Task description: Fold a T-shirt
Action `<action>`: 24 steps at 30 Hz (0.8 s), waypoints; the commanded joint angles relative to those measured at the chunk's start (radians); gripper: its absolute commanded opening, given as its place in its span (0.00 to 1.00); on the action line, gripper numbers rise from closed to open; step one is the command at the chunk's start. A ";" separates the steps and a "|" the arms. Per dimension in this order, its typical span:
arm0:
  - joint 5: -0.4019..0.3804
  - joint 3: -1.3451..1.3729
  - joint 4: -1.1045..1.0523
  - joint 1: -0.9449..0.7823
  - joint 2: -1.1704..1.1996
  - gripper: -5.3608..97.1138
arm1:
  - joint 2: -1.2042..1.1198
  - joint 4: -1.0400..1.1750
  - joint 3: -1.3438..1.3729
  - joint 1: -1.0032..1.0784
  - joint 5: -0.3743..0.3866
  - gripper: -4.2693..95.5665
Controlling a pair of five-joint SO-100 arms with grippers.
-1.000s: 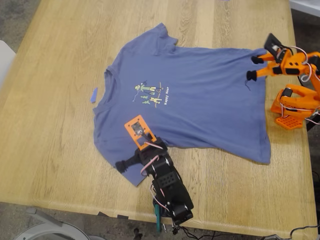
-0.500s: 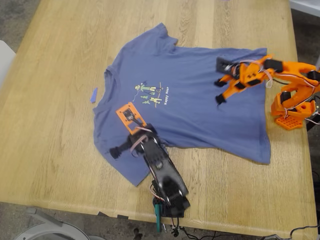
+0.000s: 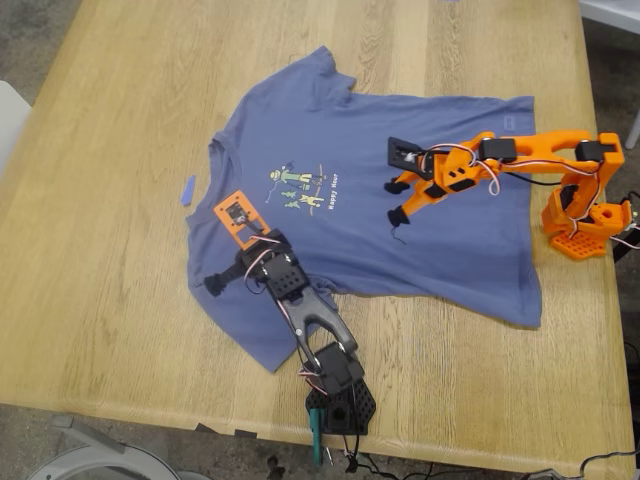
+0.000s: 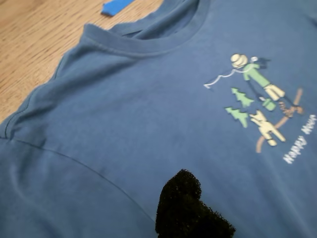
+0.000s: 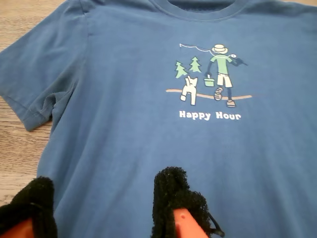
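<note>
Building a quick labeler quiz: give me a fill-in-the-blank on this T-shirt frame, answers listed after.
1. The T-shirt lies spread flat on a wooden ____.
2. The white text under the chest print reads "Happy ____".
3. A small blue scrap of tape lies on the wood beside the shirt's ____.
4. My second gripper hovers with its jaws ____.

Missing words: table; Hour; collar; open

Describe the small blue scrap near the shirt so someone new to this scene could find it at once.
On the wooden table, find the slate-blue T-shirt spread flat. Off its collar, toward the exterior view's left, a tape scrap lies alone on bare wood. It is a brighter blue than the shirt and far smaller than anything nearby.
</note>
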 commanded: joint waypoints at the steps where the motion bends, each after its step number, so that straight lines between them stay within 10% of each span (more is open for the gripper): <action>1: 0.020 -0.048 -0.086 -0.012 -0.048 0.83 | -0.021 -0.017 -0.095 -0.020 0.012 0.33; 24: 0.123 -0.449 -0.439 -0.046 -0.601 0.80 | -0.144 -0.014 -0.176 -0.089 0.038 0.31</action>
